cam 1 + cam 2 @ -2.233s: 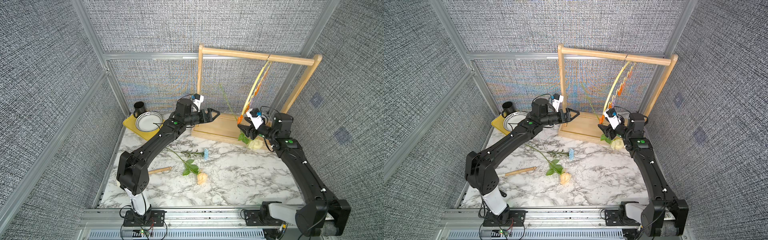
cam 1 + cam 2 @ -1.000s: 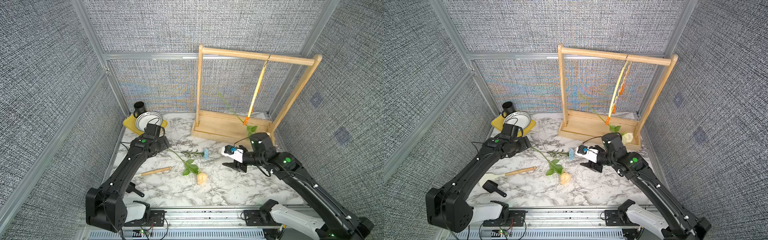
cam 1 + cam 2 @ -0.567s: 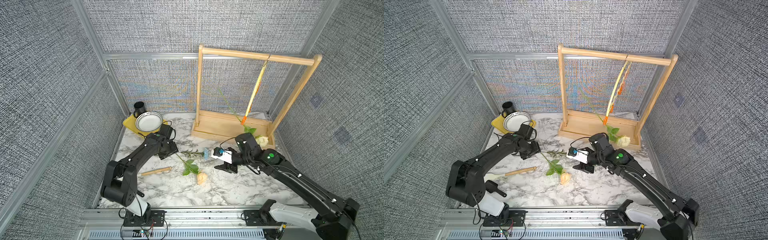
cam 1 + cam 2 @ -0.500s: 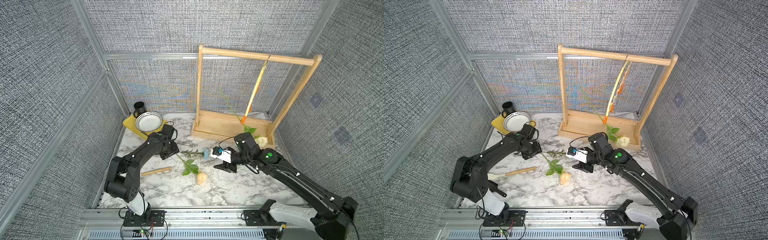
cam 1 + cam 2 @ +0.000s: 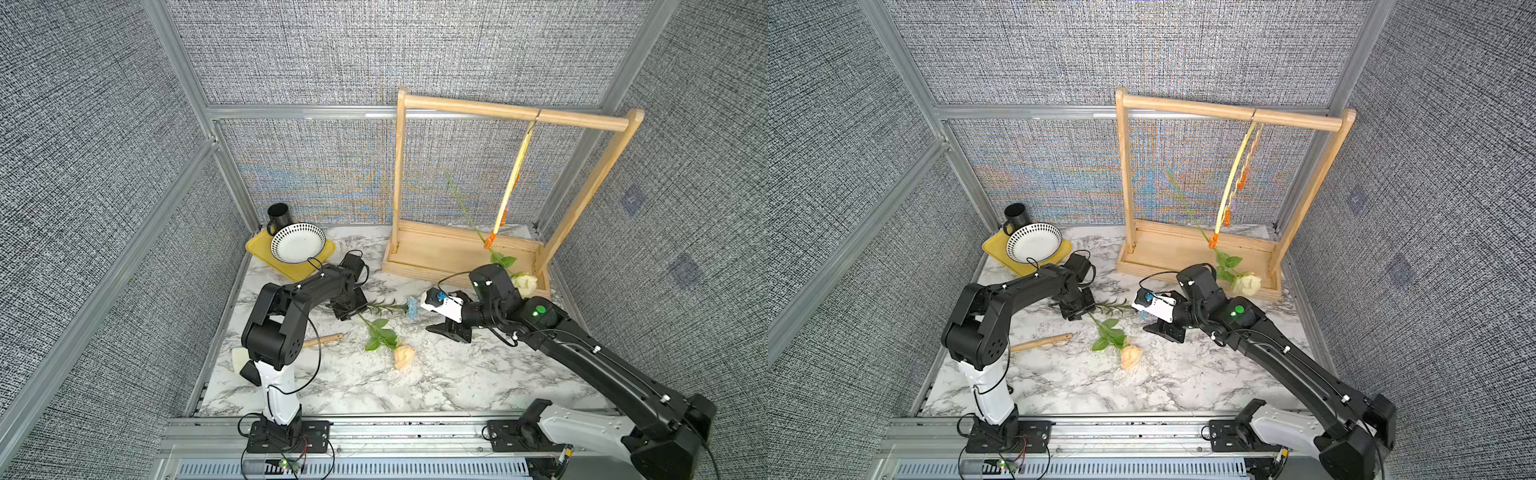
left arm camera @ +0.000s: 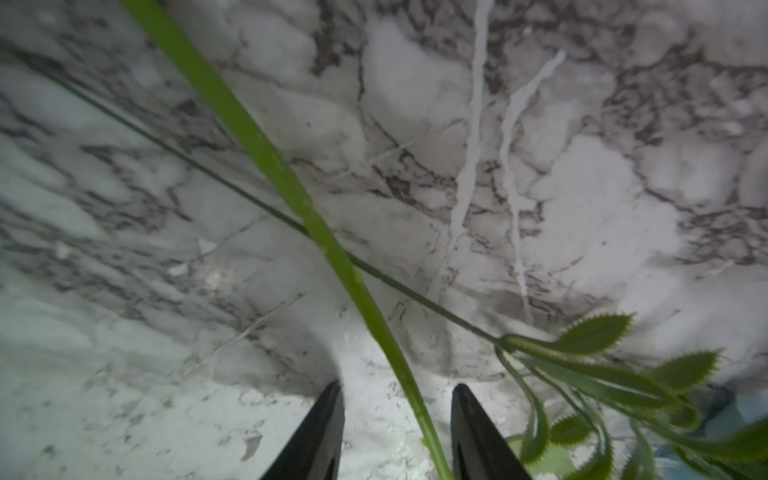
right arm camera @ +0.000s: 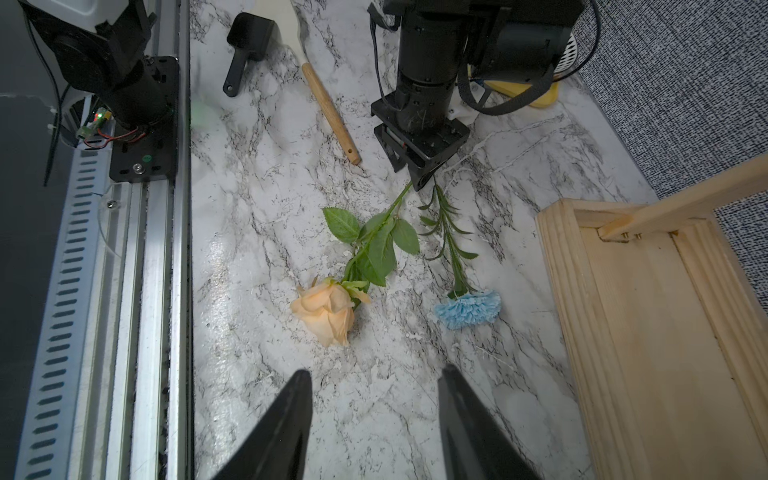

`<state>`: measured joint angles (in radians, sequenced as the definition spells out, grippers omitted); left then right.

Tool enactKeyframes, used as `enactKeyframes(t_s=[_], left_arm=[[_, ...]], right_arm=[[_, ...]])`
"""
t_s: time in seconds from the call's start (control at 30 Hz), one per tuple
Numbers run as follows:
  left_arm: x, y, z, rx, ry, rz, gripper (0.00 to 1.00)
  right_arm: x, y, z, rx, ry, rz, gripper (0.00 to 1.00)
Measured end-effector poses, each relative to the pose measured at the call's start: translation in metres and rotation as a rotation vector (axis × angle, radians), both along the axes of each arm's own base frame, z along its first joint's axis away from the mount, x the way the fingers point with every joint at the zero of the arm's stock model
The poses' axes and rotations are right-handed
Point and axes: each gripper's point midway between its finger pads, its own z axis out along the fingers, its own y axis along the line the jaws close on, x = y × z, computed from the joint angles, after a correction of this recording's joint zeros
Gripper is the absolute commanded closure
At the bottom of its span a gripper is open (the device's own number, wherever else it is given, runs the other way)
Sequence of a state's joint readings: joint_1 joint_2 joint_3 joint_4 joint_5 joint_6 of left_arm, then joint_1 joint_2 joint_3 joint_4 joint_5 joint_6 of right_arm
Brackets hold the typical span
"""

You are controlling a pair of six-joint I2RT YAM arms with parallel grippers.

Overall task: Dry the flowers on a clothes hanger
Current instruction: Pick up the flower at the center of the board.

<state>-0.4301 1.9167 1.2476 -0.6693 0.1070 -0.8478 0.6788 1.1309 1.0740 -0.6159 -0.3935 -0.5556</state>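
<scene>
My left gripper (image 6: 397, 395) straddles the peach rose stem (image 6: 291, 187), jaws apart, not pinching.
Its bloom (image 7: 326, 309) shows in the right wrist view, not the left; my right gripper (image 7: 374, 386) is spread, empty.

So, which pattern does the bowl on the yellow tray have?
White bowl with black dashes around its inner rim, best seen in a top view.
</scene>
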Motion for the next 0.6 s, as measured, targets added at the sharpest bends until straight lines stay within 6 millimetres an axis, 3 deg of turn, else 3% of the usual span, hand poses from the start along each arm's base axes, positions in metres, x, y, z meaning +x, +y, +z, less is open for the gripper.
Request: enactKeyframes(t_s=[0.17,0.23,0.33,0.37,0.5,0.6], left_arm=[[0.003,0.003,-0.004,0.026,0.002,0.013,0.69],[0.004,0.004,-0.005,0.032,0.000,0.014,0.84],[0.005,0.006,-0.005,0.046,-0.011,0.015,0.90],[0.006,0.007,-0.004,0.048,-0.015,0.019,0.97],[0.005,0.011,0.004,0.068,-0.046,0.014,0.98],[0.008,0.013,0.030,0.057,-0.110,0.019,0.98]], right_arm=[[0.001,0.000,0.006,0.011,-0.009,-0.007,0.52],[0.001,0.000,0.006,0.012,-0.007,-0.010,0.52],[0.001,0.000,0.006,0.011,-0.006,-0.009,0.52],[0.001,0.001,0.006,0.012,-0.006,-0.008,0.52],[0.002,0.000,0.009,0.014,-0.015,-0.013,0.50],[0.002,-0.001,0.023,0.045,-0.036,-0.029,0.49]])
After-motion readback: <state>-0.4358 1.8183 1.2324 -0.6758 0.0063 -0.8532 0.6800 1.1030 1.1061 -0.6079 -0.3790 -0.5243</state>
